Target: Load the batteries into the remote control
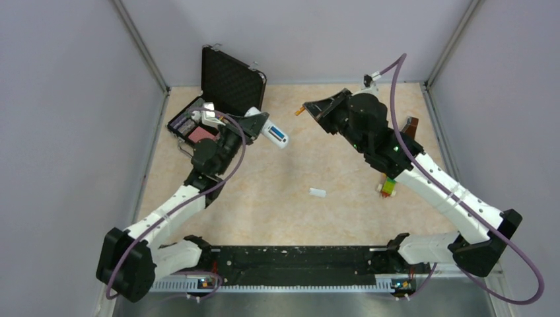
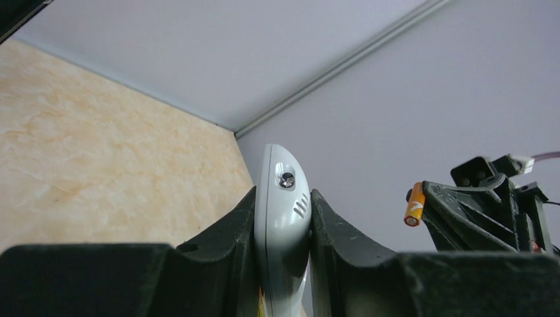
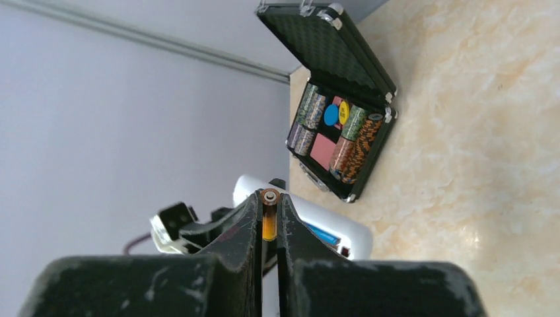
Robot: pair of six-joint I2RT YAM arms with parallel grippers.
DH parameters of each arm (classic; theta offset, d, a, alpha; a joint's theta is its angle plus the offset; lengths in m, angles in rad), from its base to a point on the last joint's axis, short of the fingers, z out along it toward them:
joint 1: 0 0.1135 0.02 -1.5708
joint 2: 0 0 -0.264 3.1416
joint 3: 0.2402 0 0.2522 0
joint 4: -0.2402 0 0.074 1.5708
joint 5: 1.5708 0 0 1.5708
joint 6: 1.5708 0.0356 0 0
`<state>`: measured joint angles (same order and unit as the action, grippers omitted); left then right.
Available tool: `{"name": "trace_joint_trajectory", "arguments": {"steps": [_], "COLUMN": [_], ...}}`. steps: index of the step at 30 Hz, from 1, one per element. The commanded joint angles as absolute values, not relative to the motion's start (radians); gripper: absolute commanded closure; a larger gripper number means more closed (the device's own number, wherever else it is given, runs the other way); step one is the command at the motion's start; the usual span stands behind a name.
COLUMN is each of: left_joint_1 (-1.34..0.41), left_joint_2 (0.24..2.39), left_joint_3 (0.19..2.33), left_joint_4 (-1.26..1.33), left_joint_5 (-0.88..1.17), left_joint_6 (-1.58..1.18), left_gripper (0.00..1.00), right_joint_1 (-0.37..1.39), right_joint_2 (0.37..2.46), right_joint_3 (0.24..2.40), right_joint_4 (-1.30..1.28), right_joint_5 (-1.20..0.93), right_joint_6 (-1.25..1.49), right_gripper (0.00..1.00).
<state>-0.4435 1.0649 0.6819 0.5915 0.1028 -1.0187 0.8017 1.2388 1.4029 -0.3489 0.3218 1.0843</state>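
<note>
Top external view: nearest our arm bases, a small white cover (image 1: 317,193) and a toy block (image 1: 388,187) lie on the table (image 1: 297,218). Farther out, our left gripper (image 2: 283,195) clamps the remote control (image 1: 276,135), with the blue battery (image 3: 323,234) in its slot. Our right gripper (image 3: 269,201) pinches the orange battery (image 1: 300,111) near it, not touching. An open chip case (image 1: 221,92) stands farthest back.

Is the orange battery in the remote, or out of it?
Out. The orange battery is pinched in the right gripper, held apart from the remote control, which the left gripper grips above the table.
</note>
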Motion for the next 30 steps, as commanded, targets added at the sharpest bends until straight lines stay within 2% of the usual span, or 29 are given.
{"name": "trace_joint_trajectory", "arguments": {"steps": [1, 8, 16, 30], "left_joint_1": [-0.514, -0.560, -0.629, -0.663], "left_joint_2": [1.149, 1.287, 1.375, 1.503], "left_joint_3": [0.607, 0.611, 0.663, 0.714], "left_joint_4": [1.030, 1.279, 1.270, 1.411], "left_joint_5": [-0.219, -0.402, -0.606, -0.670], "left_joint_6": [-1.014, -1.051, -1.160, -1.125], "left_gripper": [1.00, 1.00, 1.00, 1.00], "right_joint_1": [0.786, 0.782, 0.769, 0.755], "right_joint_2": [1.247, 1.330, 1.412, 1.521], "right_joint_3": [1.454, 1.508, 1.537, 1.610], "right_joint_4": [-0.399, -0.481, -0.531, -0.603], "right_joint_5": [0.418, 0.387, 0.374, 0.378], "right_joint_6": [1.353, 1.499, 1.615, 1.703], "right_gripper": [1.00, 1.00, 1.00, 1.00]}}
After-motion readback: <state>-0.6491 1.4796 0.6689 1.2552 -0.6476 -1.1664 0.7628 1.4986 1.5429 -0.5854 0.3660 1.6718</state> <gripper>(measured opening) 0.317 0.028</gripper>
